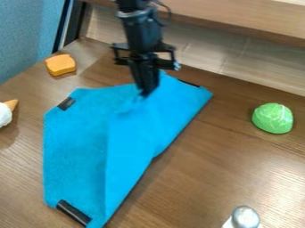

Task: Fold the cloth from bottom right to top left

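Where bunched, blue cloth (77, 142) in the closed gripper (145, 94).

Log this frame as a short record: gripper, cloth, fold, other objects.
gripper: closed on cloth's upper part
cloth: blue, black edge patches
fold: partial, right side creased over, not flat
upper left: orange block
left edge: toy ice cream cone, cut off
right: green toy cabbage
bottom edge: silver-topped object, cut off

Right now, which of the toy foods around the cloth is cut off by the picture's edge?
The white-topped cone at the left edge; the orange block and the green ball are both wholly in view.
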### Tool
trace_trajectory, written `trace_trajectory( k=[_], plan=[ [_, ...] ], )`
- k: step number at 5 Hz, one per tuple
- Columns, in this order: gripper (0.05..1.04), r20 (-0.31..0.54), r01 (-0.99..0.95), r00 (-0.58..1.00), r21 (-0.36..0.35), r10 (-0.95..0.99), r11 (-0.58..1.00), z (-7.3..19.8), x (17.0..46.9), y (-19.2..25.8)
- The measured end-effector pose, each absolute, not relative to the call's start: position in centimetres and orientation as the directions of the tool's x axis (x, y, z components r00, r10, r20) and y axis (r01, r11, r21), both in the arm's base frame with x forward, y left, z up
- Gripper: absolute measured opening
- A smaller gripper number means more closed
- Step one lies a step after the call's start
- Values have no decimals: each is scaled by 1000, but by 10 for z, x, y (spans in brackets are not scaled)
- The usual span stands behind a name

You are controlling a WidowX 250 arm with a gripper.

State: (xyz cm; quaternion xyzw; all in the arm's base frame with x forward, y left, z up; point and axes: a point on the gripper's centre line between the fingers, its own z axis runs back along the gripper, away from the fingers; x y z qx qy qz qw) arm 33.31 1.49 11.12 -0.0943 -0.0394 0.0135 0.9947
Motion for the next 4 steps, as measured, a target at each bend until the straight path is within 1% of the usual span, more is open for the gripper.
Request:
trace_trajectory(
  k=[1, 2, 4],
  plan=[
    [59, 61, -24, 998, -178, 35, 984, 114, 329, 35],
    [59, 86, -14, 996, -142, 26, 990, 118, 333, 62],
    [75, 65, 86, 995, -91, -80, 992, 108, 340, 87]
  ],
)
